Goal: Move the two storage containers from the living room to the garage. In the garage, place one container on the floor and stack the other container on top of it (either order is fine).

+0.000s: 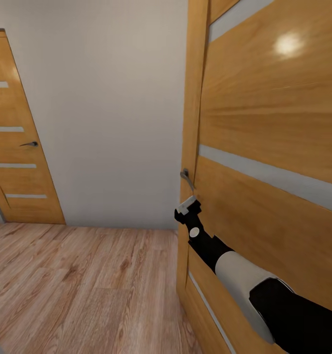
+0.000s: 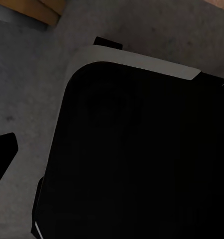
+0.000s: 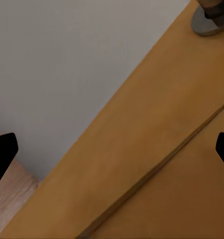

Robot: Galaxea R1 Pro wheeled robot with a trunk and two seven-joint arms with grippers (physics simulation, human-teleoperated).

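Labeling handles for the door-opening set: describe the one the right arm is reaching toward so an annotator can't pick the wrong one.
Start at the big wooden door with pale horizontal strips on the right of the head view. At its left edge, just above the right end effector, sits a grey metal lever handle. The other door, far left, has a smaller dark handle; this one is lighter and nearer.

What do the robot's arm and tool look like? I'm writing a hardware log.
In the head view, the right arm has a glossy black upper section, a pale grey sleeve-like segment, then a black wrist bearing a small white round mark. Its black tool carries a light grey block at the tip.
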